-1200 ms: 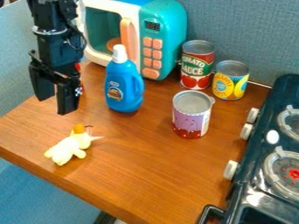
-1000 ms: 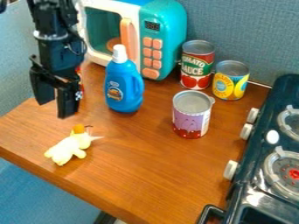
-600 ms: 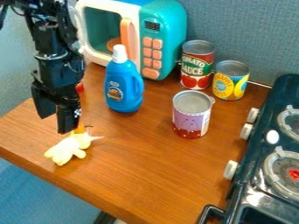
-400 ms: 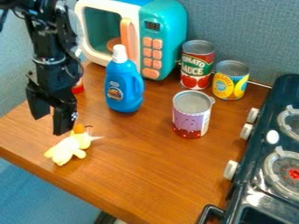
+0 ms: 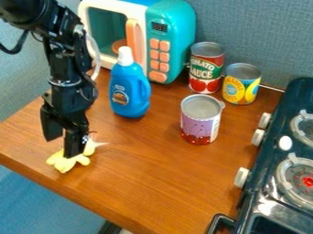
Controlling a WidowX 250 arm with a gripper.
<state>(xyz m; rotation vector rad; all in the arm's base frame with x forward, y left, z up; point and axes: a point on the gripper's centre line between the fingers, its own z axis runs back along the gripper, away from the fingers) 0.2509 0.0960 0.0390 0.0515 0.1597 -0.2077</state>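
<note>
On the brown wooden bench, the black two-finger claw has come lower since the earlier frame; its fingers stand well apart, gripping nothing; one now partly hides the small pale-yellow soft toy, unmoved near the left front edge; whether they touch, I cannot tell.

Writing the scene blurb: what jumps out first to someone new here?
Probably the teal-and-white plastic toy microwave with orange buttons, at the back of the wooden counter. Next, the black two-finger tool, hanging open at a small yellow soft toy near the counter's front left edge. The bright blue plastic bottle stands just in front of the microwave.
</note>
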